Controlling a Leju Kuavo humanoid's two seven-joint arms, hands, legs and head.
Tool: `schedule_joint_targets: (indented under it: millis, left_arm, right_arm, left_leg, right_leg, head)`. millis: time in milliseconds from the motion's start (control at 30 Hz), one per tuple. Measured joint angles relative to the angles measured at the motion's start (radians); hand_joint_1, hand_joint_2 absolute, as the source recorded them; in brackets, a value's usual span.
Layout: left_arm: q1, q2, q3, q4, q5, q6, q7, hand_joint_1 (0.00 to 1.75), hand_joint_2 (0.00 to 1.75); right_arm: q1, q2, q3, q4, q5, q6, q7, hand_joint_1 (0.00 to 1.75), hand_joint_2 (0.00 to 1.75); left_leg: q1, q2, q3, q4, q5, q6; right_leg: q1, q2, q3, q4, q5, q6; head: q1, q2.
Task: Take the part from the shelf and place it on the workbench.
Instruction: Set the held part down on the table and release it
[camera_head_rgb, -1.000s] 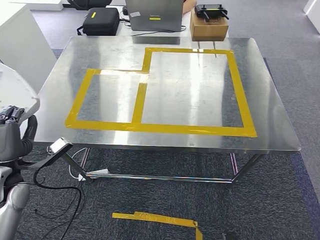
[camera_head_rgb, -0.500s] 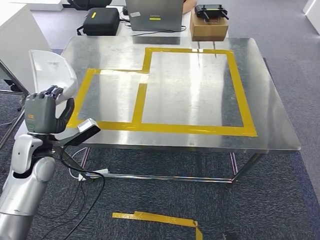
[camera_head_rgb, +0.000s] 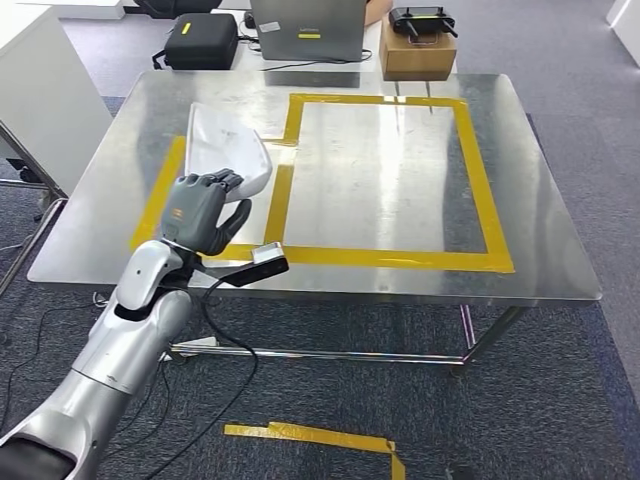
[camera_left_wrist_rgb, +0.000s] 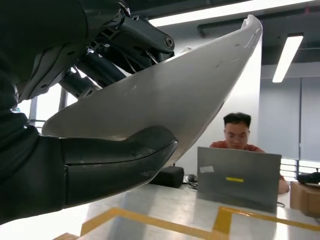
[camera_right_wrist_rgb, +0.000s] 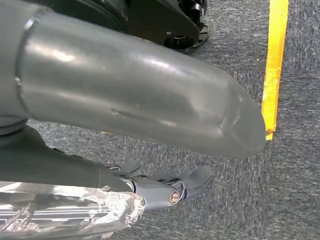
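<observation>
Now left hand (camera_head_rgb: 198, 212) grips white part (camera_head_rgb: 226, 148) above workbench (camera_head_rgb: 362, 60).

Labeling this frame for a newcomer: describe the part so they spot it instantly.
Start at the steel workbench marked with yellow tape. Over its smaller left rectangle, the left hand holds the white part. It is a curved, glossy white shell, the sole white object above the table.

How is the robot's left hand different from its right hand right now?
The left hand is raised over the workbench, while the right hand hangs low above the grey carpet. The left hand holds the white part between its thumb and fingers; the right hand holds nothing, its fingers loosely apart. Both hands are dark grey.
</observation>
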Motion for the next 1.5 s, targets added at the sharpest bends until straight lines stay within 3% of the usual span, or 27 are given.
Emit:
schedule_joint_targets:
  millis: [333, 600, 1500]
  left_arm:
    - [-0.033, -0.076, -0.097, 0.158, -0.044, 0.016, -0.025, 1.75, 1.75]
    - [-0.035, -0.118, -0.156, 0.305, -0.076, 0.064, 0.002, 1.75, 1.75]
    - [-0.094, -0.136, -0.154, 0.526, -0.083, 0.073, 0.093, 1.75, 1.75]
  right_arm:
    - [-0.003, 0.000, 0.001, 0.004, -0.007, 0.018, 0.000, 0.00, 0.00]
    - [-0.006, 0.000, 0.002, 0.006, -0.024, 0.035, 0.003, 0.00, 0.00]
    - [-0.002, 0.000, 0.006, 0.019, -0.044, 0.044, 0.007, 0.00, 0.00]
  left_leg:
    - [0.000, 0.000, -0.001, 0.000, 0.000, 0.000]
    - [0.000, 0.000, -0.001, 0.000, 0.000, 0.000]
    - [0.000, 0.000, -0.002, 0.000, 0.000, 0.000]
  right_leg:
    - [0.000, -0.001, 0.000, 0.000, 0.000, 0.000]
    - [0.000, -0.001, -0.001, 0.000, 0.000, 0.000]
    - [0.000, -0.001, -0.001, 0.000, 0.000, 0.000]
  head:
    - [0.000, 0.000]
    - [0.000, 0.000]
    - [0.000, 0.000]
